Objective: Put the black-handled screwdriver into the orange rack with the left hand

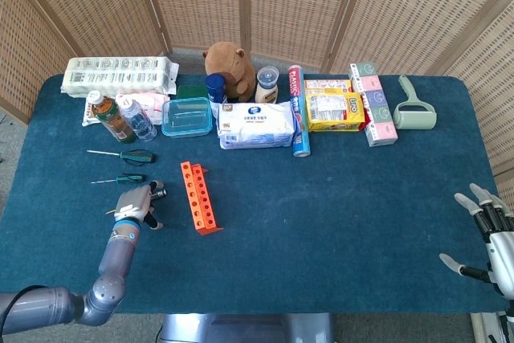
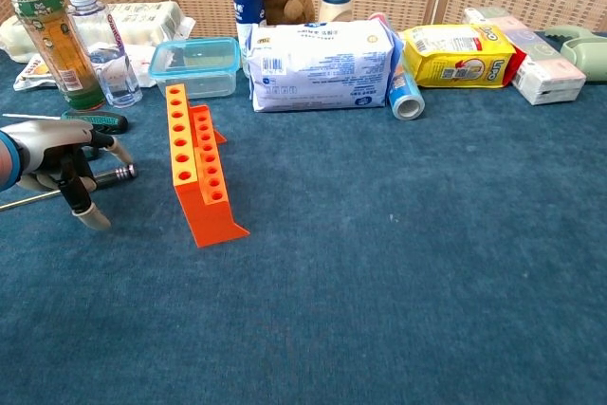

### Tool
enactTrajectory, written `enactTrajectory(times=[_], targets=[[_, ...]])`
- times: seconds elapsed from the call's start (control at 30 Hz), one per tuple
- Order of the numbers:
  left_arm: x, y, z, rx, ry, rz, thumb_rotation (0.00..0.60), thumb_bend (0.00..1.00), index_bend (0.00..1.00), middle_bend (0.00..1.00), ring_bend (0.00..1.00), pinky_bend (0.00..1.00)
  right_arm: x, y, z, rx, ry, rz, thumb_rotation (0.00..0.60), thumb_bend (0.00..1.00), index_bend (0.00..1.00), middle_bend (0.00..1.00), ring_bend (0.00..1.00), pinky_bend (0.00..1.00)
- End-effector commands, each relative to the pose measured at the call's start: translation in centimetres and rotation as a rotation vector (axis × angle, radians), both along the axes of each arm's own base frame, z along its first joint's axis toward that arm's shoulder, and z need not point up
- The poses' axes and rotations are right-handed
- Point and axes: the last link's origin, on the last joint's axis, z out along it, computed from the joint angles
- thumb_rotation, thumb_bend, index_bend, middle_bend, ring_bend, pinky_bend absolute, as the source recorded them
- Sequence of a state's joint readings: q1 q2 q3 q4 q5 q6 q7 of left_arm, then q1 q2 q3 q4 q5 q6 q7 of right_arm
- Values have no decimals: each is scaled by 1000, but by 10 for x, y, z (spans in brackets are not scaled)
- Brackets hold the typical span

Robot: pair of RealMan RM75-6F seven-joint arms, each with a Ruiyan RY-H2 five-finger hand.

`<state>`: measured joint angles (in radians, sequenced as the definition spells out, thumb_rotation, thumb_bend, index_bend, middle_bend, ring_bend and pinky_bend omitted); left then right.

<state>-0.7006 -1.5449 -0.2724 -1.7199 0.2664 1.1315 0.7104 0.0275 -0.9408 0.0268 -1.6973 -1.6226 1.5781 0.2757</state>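
The black-handled screwdriver (image 1: 158, 191) lies on the blue cloth left of the orange rack (image 1: 199, 197). In the chest view its ridged handle end (image 2: 120, 174) pokes out toward the rack (image 2: 194, 168) and its thin shaft runs off to the left. My left hand (image 1: 134, 203) sits over the handle, fingers curled around it and thumb down on the near side (image 2: 52, 149). The rack stands a short gap to its right, with its holes empty. My right hand (image 1: 486, 234) hovers at the table's near right edge, fingers spread and holding nothing.
Two green-handled screwdrivers (image 1: 132, 155) (image 1: 128, 178) lie just behind the left hand. Bottles (image 2: 57, 35), a clear lidded box (image 2: 194, 65), a wipes pack (image 2: 318, 65), a plush toy and snack boxes line the back of the table (image 1: 337, 198).
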Motion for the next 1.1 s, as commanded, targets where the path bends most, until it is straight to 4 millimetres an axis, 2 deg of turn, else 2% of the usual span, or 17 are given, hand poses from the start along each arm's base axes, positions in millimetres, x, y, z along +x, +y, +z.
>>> enactTrajectory(times=[0.03, 0.3, 0.67, 0.93, 1.1], targets=[[1, 0, 0, -10, -4, 0, 599, 0, 190, 1000, 1000, 1000, 0, 0, 0, -1, 0, -2, 600, 30, 132, 7, 0, 0], [7, -6, 2, -45, 0, 8, 598, 0, 242, 1000, 1000, 1000, 0, 0, -1, 1, 1, 2, 600, 30, 132, 7, 0, 0], [13, -14, 9, -80, 33, 2, 600, 6, 259, 1000, 1000, 1000, 1, 0, -2, 5, 4, 1, 600, 29, 132, 7, 0, 0], [9, -10, 14, -10, 111, -79, 600, 154, 280, 1000, 1000, 1000, 1, 0, -3, 8, 3, 4, 600, 30, 132, 7, 0, 0], [3, -8, 9, 15, 127, -115, 600, 196, 280, 1000, 1000, 1000, 1, 0, -2, 8, 1, 3, 600, 30, 132, 7, 0, 0]])
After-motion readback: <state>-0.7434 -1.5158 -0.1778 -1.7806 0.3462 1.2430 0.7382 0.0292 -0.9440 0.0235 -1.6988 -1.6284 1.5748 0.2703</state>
